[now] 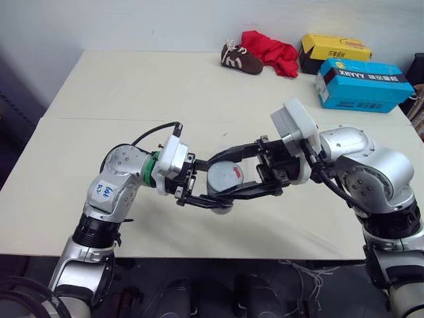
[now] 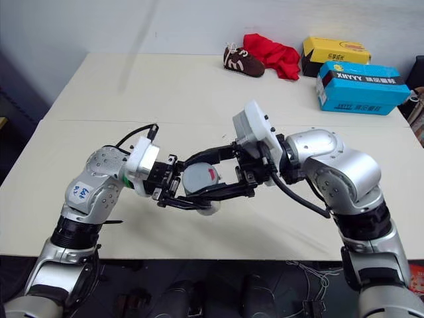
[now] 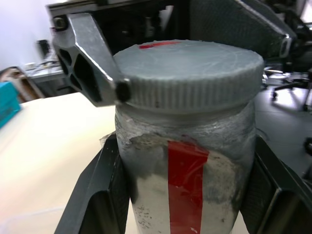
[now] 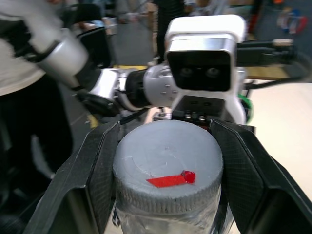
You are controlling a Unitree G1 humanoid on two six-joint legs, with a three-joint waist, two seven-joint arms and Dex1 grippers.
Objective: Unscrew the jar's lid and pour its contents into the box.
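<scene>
Cream table (image 1: 165, 86) had clutter at far right edge: brown shoe (image 1: 241, 57) w/ white laces, red cloth (image 1: 271, 50) touching it, yellow carton (image 1: 334, 48) behind, blue carton (image 1: 361, 83) just in front.

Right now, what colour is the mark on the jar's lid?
Red, on the grey lid; it shows best in the right wrist view.

Head views: even, soft overhead light, bright enough, no harsh glare. Faint soft shadow on table (image 1: 199, 93) under arms, near edge. Far wall slightly dim w/ bluish cast. Pale vertical streak upper left in right eye view. Wrist views: lid (image 4: 168, 165) fairly sharp, bkgd blurred; left wrist view washed-out, table overexposed near bottom.
</scene>
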